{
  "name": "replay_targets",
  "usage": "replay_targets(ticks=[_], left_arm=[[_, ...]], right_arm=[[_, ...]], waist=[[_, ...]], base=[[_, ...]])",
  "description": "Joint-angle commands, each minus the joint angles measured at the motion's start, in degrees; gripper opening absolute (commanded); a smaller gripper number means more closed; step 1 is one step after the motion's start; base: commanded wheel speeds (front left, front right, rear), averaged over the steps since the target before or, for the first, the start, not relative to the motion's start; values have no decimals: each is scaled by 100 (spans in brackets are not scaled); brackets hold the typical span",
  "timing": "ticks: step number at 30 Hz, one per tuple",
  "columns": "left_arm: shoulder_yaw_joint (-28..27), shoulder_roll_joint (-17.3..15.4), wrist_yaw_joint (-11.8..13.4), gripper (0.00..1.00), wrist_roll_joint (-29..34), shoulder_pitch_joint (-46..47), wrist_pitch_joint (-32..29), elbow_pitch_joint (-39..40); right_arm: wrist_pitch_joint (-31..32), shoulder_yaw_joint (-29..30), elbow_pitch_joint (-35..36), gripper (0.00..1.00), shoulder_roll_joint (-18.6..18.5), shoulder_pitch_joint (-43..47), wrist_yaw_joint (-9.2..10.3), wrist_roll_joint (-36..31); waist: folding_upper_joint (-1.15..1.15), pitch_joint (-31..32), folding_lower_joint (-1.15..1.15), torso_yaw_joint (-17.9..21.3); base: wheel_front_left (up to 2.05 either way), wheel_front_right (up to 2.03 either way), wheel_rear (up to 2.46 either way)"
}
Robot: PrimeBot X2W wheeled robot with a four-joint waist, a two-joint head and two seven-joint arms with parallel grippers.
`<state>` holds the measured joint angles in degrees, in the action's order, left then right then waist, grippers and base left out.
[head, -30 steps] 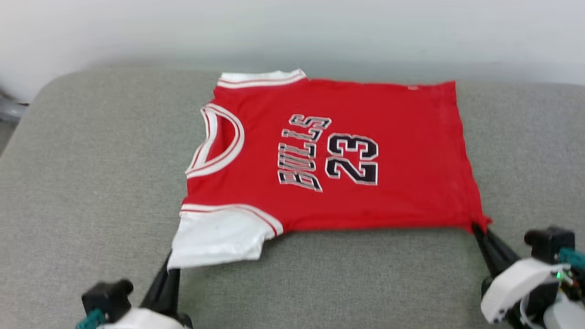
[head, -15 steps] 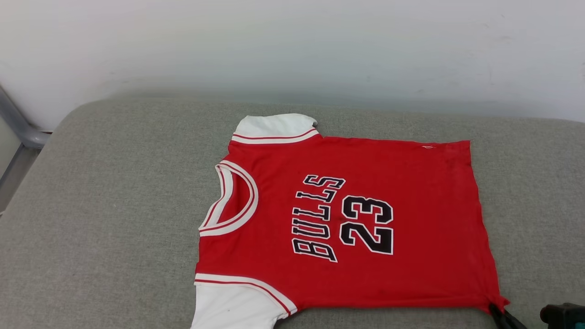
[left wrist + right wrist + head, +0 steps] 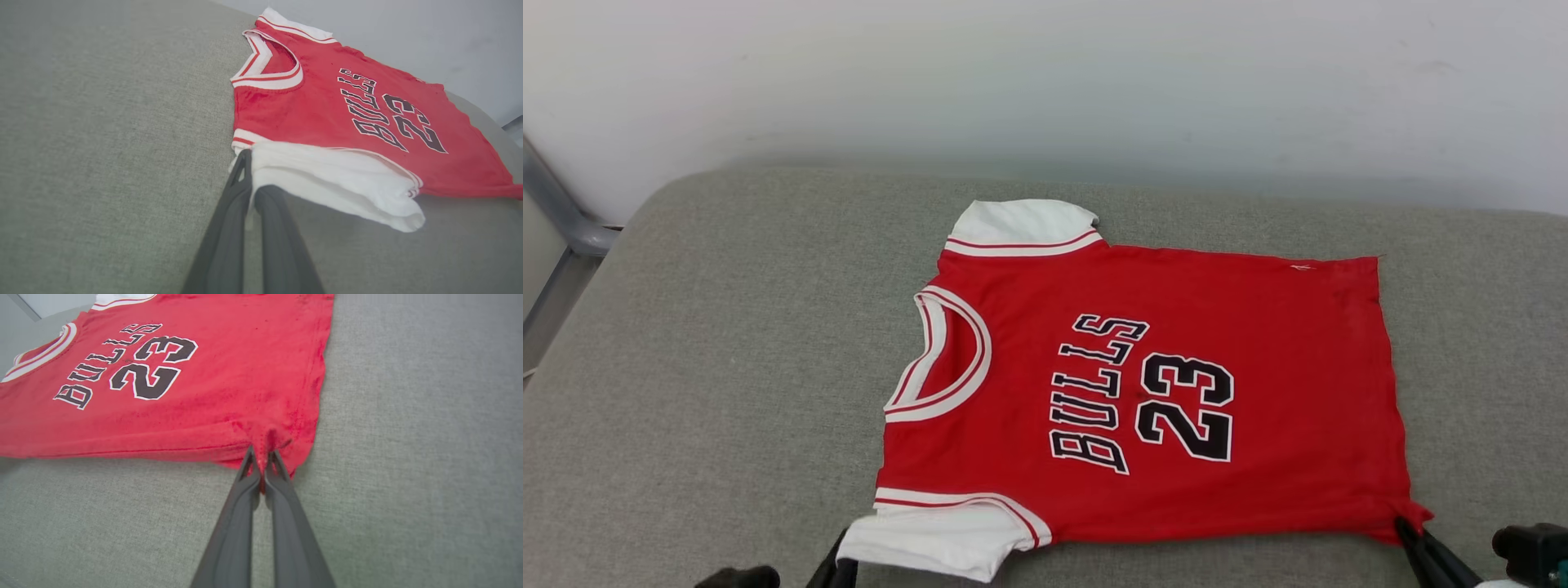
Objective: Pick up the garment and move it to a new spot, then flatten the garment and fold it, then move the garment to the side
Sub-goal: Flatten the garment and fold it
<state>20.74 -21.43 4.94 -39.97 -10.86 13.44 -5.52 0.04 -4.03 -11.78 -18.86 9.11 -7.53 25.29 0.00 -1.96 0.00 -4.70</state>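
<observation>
Garment: the red jersey garment (image 3: 1143, 384) lies flat, print up, from the centre to the lower right of the head view, with the collar to the left.
Left gripper: the left gripper (image 3: 251, 173) is clamped on the edge of the near sleeve (image 3: 931, 539).
Right gripper: the right gripper (image 3: 263, 457) is pinched tight on the bunched hem corner (image 3: 1417, 516).
Cut off: the bottom edge of the head view crops both grippers, so you see little more than their fingers.
Room: you have bare grey cushion (image 3: 727, 367) wide to the left and narrower to the right. The wall (image 3: 1045, 82) is close behind, and a metal rail (image 3: 556, 212) is at the upper left.
Change: the head camera has tilted up since a second ago, so more wall shows. Both grips are unchanged.
</observation>
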Motion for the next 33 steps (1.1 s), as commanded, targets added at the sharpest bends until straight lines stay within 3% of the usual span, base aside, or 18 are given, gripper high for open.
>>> replay_targets(ticks=[1, 10, 13, 21, 33], left_arm=[[8, -83, -36, 0, 70, 207, -18, -1], [80, -453, -377, 0, 358, 1494, -403, -105], [145, -532, -614, 0, 395, 2241, -644, -412], [233, -483, -932, 0, 401, 3342, -801, -1332], [538, -271, -1167, 0, 353, 4194, -667, -2868]], right_arm=[[29, 32, 72, 0, 17, -109, 9, 12], [294, 92, 507, 0, -78, -541, 8, 82], [454, 19, 478, 0, -154, -987, 9, 32], [593, -282, 19, 0, -245, -1817, 9, -31], [659, -710, -771, 0, -282, -2587, 9, -53]], waist=[[0, -22, 0, 28], [0, -391, 0, 219], [0, -730, 0, 385], [0, -1321, 0, 555], [0, -1758, 0, 593]], base=[[0, 0, 0], [0, 0, 0], [0, 0, 0], [0, 0, 0], [0, 0, 0]])
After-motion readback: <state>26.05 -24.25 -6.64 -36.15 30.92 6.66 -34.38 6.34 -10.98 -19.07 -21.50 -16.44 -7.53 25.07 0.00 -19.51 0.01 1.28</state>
